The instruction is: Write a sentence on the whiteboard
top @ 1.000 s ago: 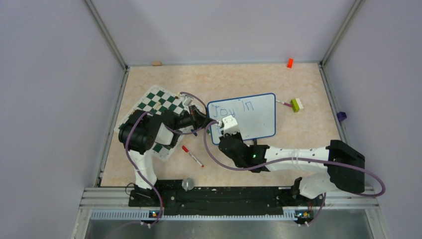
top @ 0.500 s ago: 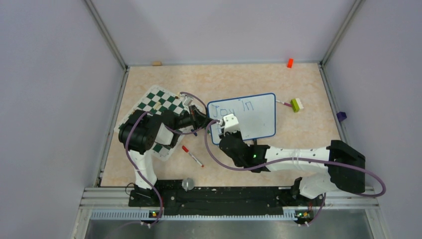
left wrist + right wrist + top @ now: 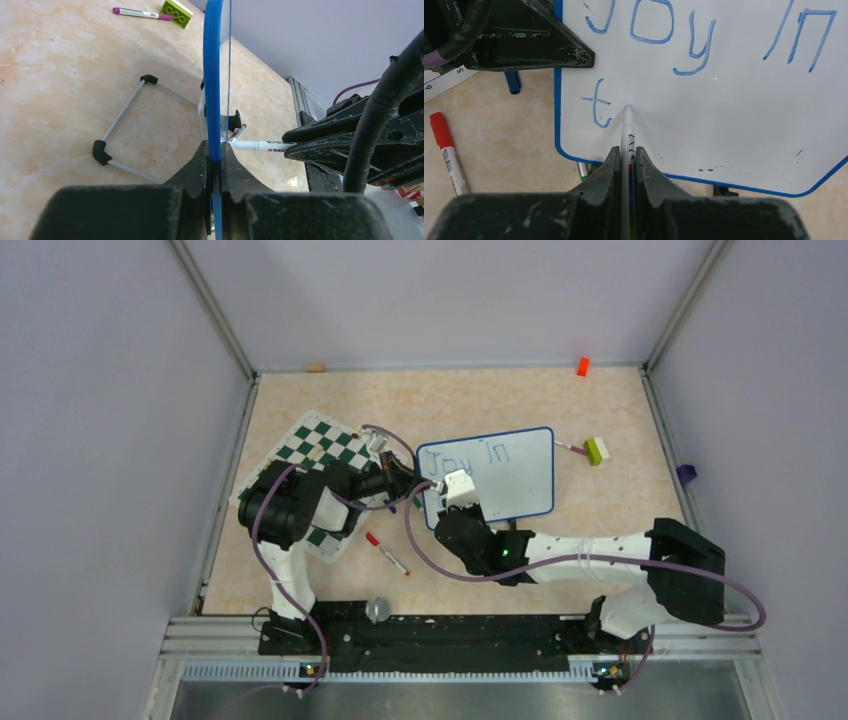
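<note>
tabletop [image 3: 500, 400]: r arm [image 3: 590, 552] covers part of whiteboard [image 3: 510, 475].

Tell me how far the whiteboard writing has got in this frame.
Done: the sentence reads "Joy in" on the top line of the whiteboard, and a t starts the second. In hand: the right claw grips the marker, tip on the board just right of that letter, while the left claw clamps the board's left edge. Left: the rest of line two.
</note>
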`<state>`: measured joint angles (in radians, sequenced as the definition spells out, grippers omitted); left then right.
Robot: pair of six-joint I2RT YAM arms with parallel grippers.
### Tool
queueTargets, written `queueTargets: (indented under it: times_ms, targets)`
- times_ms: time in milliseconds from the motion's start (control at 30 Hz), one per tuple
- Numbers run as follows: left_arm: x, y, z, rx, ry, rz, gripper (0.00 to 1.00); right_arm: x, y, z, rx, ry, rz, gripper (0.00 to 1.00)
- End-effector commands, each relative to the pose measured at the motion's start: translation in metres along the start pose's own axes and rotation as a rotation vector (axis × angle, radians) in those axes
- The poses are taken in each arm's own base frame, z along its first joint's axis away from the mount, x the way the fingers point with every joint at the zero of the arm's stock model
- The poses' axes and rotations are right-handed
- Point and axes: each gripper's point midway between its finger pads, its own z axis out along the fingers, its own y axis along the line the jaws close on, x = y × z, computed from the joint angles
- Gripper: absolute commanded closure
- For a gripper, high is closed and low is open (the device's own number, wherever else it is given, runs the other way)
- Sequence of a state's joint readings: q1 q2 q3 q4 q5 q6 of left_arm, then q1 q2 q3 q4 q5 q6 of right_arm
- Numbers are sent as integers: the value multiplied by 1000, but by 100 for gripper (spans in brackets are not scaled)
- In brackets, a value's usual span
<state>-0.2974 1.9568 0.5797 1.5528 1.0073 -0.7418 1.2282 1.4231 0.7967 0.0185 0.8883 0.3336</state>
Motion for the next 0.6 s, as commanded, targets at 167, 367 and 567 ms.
queueTargets:
  times_ms: [167, 367, 567]
  targets:
    - [3, -3, 1, 45, 4, 139, 100, -21, 8, 4, 11, -30, 32, 100]
    - [3, -3, 1, 45, 5, 141, 100, -15, 11, 7, 7, -8, 8, 100]
    - [3, -3, 1, 45, 5, 141, 100, -10, 10, 5, -1, 17, -15, 100]
